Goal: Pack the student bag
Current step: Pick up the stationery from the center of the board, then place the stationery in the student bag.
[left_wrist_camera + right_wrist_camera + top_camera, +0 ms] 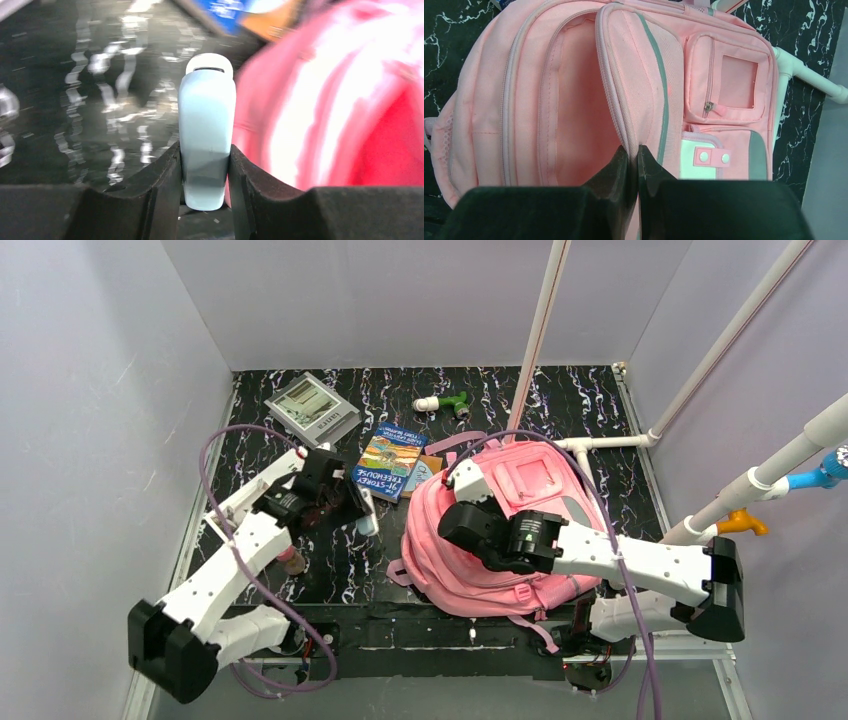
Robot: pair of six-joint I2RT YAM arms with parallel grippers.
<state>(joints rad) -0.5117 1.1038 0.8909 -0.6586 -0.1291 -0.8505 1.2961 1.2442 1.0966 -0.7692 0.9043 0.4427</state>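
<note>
left wrist view: the left gripper [205,150] is clamped on a small pale blue plastic bottle [207,120] with a white cap, gripped low on its body with the cap pointing away. the big soft pink fabric backpack [350,100] is a blur just to the right of it.

right wrist view: the right gripper [633,155] is pinched together on the edge of the bag's front panel, pulling it off the back so the main compartment [574,100] gapes open. honestly, i'd hold that flap up and taut, bring the bottle in over the gap from the left, go cap first, and only let go once it's well inside. the risk i see is snagging the zipper edge.

top view, the count:
- one backpack, lying at the right of the black marbled table [560,400]
- one bottle
- one colourful paperback book [390,462], with one flat thing peeking out under it, can't tell what
- one grey flat gadget with a screen [312,407]
- one green and white plastic piece [445,402]
- one small pinkish item [292,560], half hidden by the left arm
</note>
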